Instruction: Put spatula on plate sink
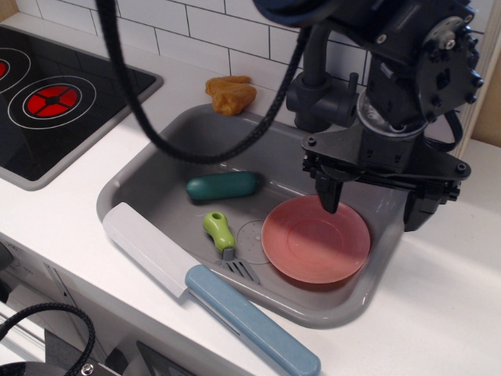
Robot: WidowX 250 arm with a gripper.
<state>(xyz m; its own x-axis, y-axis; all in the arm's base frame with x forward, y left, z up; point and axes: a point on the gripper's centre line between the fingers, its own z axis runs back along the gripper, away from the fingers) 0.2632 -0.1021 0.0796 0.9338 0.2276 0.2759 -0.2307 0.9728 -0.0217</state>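
The spatula (221,233) has a lime-green handle and a dark grey slotted head. It lies on the floor of the grey sink (168,145), near the front wall, just left of the salmon-pink plate (315,240). The plate lies flat in the right half of the basin with nothing on it. My gripper (372,213) hangs open and empty above the plate's far right edge, with one dark finger (329,192) over the plate's back rim and the other beyond the sink's right wall. It touches neither the spatula nor the plate.
A dark teal oblong object (224,186) lies in the sink behind the spatula. A large white-bladed tool with a light blue handle (250,329) rests along the sink's front rim. The dark faucet (317,86) and an orange object (231,94) stand behind the basin. The stove (47,102) is at the left.
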